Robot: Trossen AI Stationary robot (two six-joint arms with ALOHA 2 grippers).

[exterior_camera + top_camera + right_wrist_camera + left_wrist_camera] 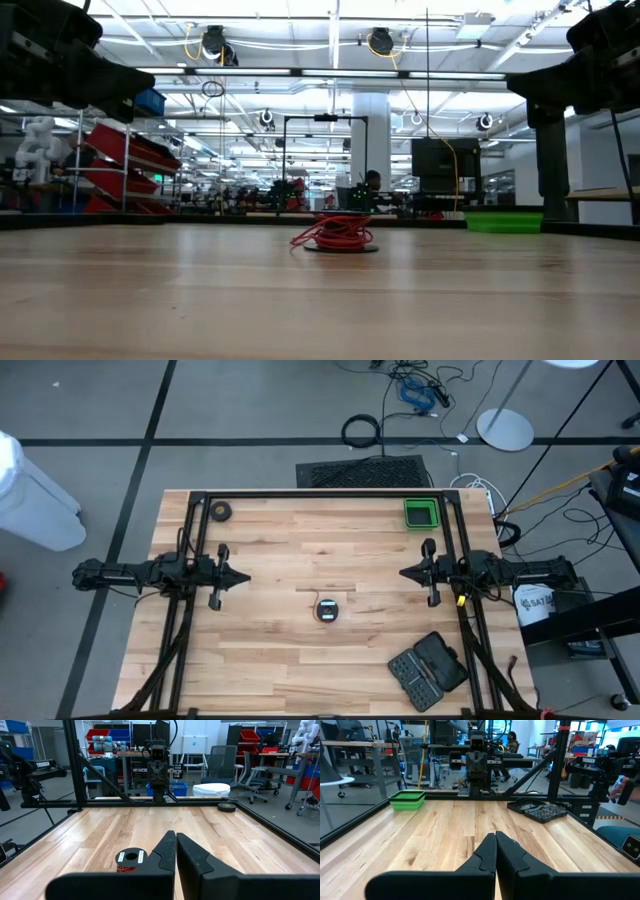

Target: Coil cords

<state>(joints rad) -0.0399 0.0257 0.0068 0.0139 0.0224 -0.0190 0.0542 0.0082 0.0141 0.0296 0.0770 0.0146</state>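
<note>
The red cord (pixel 335 233) lies in a loose bundle wound on its small round black reel (pixel 327 609), which rests flat on the middle of the wooden table. The right wrist view shows the reel (pixel 131 859) with its white label up. My left gripper (pixel 245 577) hangs level above the table's left side, shut, pointing at the middle. My right gripper (pixel 403 573) mirrors it on the right side, also shut. Both are well clear of the reel and above it. Each wrist view shows its own fingers closed together: left gripper (pixel 495 836), right gripper (pixel 175 835).
A green tray (pixel 420 513) stands at the far right of the table and a small black ring-shaped roll (pixel 220 512) at the far left. An open black bit case (pixel 428 670) lies near the front right. Black frame rails run along the table's edges.
</note>
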